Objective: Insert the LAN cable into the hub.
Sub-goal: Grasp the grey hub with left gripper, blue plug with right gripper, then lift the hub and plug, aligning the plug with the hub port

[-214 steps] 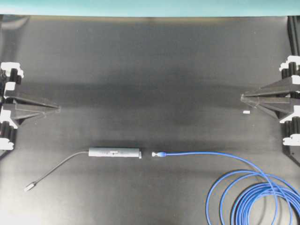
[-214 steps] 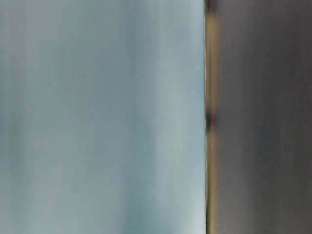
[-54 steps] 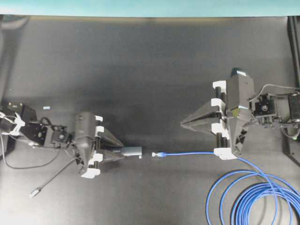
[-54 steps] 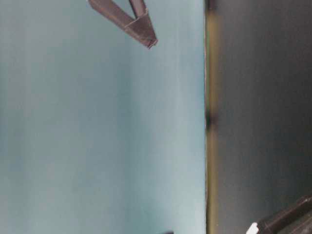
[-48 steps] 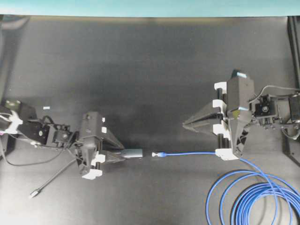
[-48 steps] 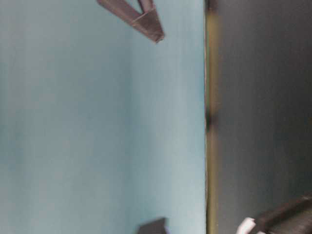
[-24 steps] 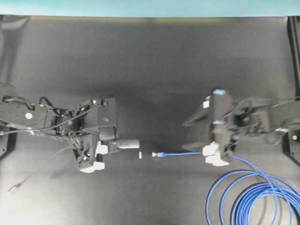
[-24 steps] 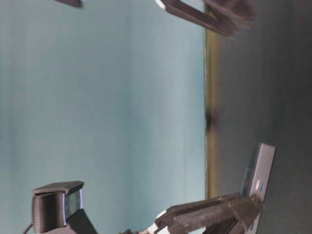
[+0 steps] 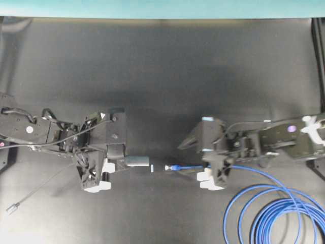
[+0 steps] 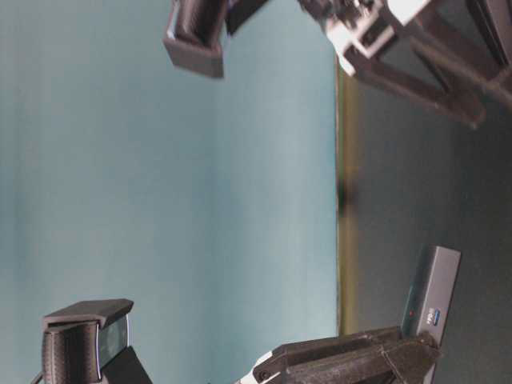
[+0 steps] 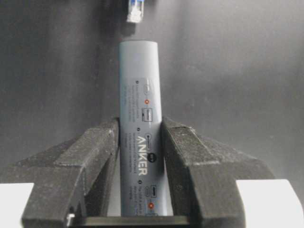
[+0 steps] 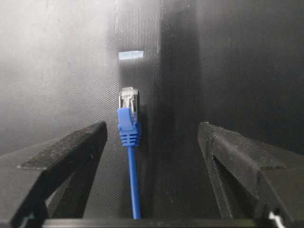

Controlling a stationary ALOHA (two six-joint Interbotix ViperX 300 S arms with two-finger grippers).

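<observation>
The hub (image 9: 137,161), a slim grey bar, sticks out to the right from my left gripper (image 9: 121,161), which is shut on its sides. In the left wrist view both fingers press the hub (image 11: 140,118), and the clear plug (image 11: 134,10) lies just past its free end. The LAN cable's plug (image 9: 170,166) rests on the mat a short gap right of the hub. My right gripper (image 9: 185,160) is open and straddles the blue cable (image 12: 129,126) just behind the plug without touching it. The cable lies nearer the left finger (image 12: 90,142).
The rest of the blue cable is coiled in loops (image 9: 274,216) at the front right. The hub's thin grey cord runs left to a small silver plug (image 9: 11,207). A small white mark (image 9: 152,167) sits on the black mat between hub and plug.
My right gripper has moved left along the cable and come down around it near the plug. My left gripper has turned with the hub, dragging the grey cord's plug leftward.
</observation>
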